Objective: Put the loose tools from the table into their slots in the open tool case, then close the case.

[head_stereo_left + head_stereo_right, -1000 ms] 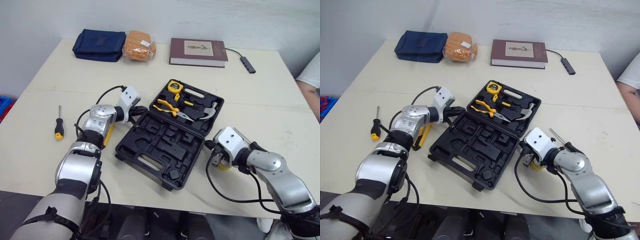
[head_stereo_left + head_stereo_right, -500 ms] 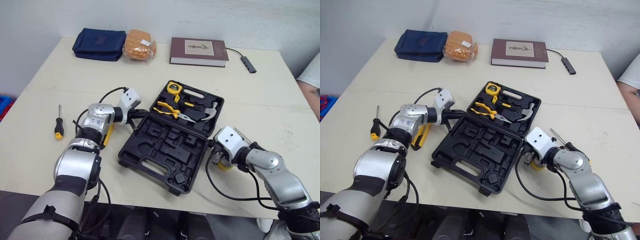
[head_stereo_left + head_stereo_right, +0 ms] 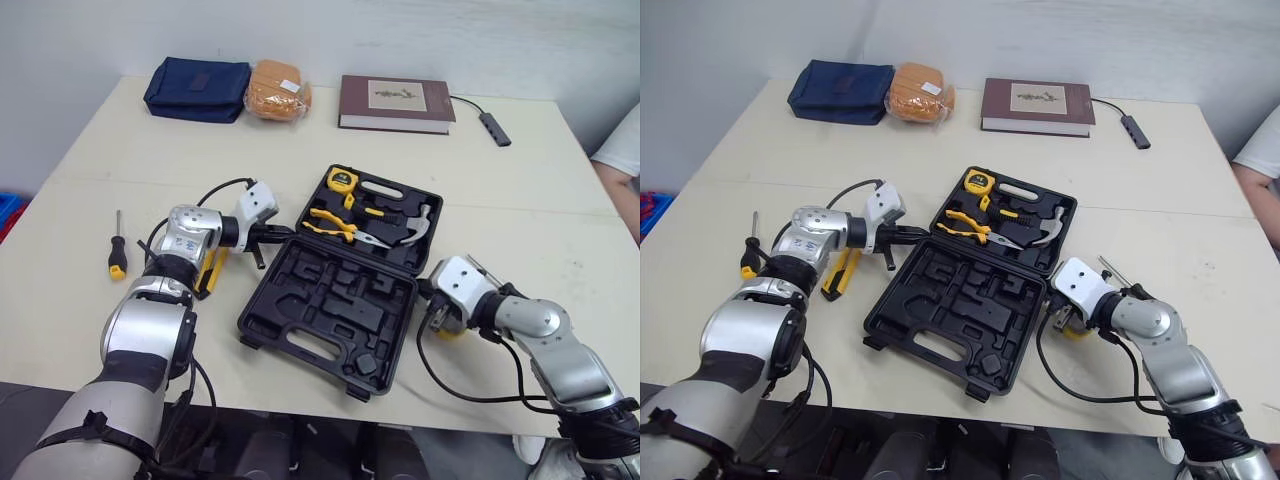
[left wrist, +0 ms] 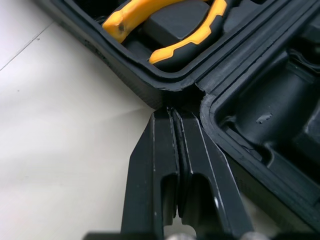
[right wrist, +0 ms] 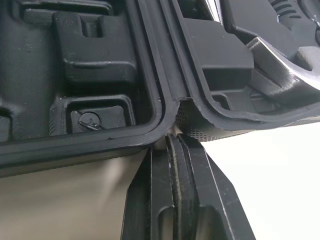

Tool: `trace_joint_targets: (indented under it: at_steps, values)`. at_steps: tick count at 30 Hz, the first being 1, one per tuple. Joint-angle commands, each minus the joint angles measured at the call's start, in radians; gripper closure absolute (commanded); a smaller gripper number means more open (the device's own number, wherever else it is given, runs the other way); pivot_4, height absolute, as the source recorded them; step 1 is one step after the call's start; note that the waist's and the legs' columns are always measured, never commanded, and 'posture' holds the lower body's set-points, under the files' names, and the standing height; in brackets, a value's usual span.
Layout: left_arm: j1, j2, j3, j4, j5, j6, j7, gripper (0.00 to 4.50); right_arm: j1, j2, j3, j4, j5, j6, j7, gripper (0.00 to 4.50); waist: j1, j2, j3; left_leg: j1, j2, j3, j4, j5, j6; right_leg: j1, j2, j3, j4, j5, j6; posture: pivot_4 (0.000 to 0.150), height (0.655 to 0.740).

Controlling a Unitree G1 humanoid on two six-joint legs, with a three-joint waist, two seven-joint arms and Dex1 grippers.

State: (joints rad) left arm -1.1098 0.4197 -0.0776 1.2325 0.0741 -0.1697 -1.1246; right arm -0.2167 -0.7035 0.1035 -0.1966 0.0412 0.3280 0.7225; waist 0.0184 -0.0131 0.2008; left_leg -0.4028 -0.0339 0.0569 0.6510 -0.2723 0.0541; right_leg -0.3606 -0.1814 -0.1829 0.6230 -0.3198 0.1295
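**Case Flanked at Its Hinge, Screwdriver Left of the Left Arm**

On the bench the tool case is laid open, with several slots unfilled. The left pincer and right pincer are each pressed shut on nothing, with their tips set against opposite ends of the hinge. The screwdriver is seen well outside the left arm, its shaft pointing away from the robot. The left arm is judged the nearer.

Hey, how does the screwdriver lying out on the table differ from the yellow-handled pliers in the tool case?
The screwdriver lies loose on the table, left of the case; the pliers sit in the case's far half. The screwdriver is one straight shaft and handle; the pliers have two curved handles. Both handles are yellow and black.
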Motion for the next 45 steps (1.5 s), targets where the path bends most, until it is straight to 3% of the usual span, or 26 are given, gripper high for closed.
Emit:
trace_joint_targets:
  at_steps: [1, 6, 10, 22, 30, 45]
  values:
    - [0.037, -0.001, -0.006, -0.056, -0.023, -0.035, -0.131, 4.5, -0.034, 0.007, 0.045, -0.003, -0.01, -0.072, 0.045, 4.47, -0.002, 0.0, 0.0, 0.0, 0.0, 0.0, 0.0, 0.0, 0.0, 0.0, 0.0, 0.0, 0.0, 0.0, 0.0, 0.15, 0.74]
    - [0.102, 0.036, -0.002, -0.162, -0.051, -0.018, -0.218, 4.5, -0.055, 0.021, 0.069, 0.011, -0.031, -0.098, 0.077, 4.47, -0.02, 0.0, 0.0, 0.0, 0.0, 0.0, 0.0, 0.0, 0.0, 0.0, 0.0, 0.0, 0.0, 0.0, 0.0, 0.15, 0.74]
    - [0.195, 0.076, -0.011, -0.35, -0.078, 0.04, -0.278, 4.5, -0.071, 0.024, 0.091, 0.004, -0.041, -0.114, 0.115, 4.47, -0.026, 0.0, 0.0, 0.0, 0.001, 0.0, -0.001, 0.0, 0.0, 0.0, 0.0, 0.0, 0.0, 0.0, 0.0, 0.15, 0.74]
    - [0.469, 0.179, 0.007, -0.831, -0.156, 0.27, -0.254, 4.5, -0.044, 0.024, 0.128, -0.067, -0.047, -0.13, 0.216, 4.47, -0.03, 0.0, 0.0, 0.0, 0.001, -0.001, -0.001, 0.0, 0.0, 0.0, 0.001, 0.004, 0.0, 0.0, 0.0, 0.15, 0.74]
    - [0.502, 0.187, 0.037, -0.875, -0.151, 0.304, -0.125, 4.5, -0.076, 0.042, 0.131, -0.008, -0.091, -0.156, 0.203, 4.47, -0.03, 0.0, 0.0, 0.002, 0.001, -0.001, -0.001, 0.0, 0.0, 0.0, 0.001, 0.01, 0.001, 0.0, -0.001, 0.15, 0.74]
    - [0.489, 0.199, 0.018, -0.829, -0.141, 0.306, -0.089, 4.5, -0.196, 0.04, 0.127, 0.174, -0.14, -0.269, 0.206, 4.47, -0.036, 0.0, 0.0, 0.007, 0.002, 0.004, -0.001, 0.0, -0.001, 0.001, 0.001, 0.016, 0.004, 0.0, -0.002, 0.15, 0.74]
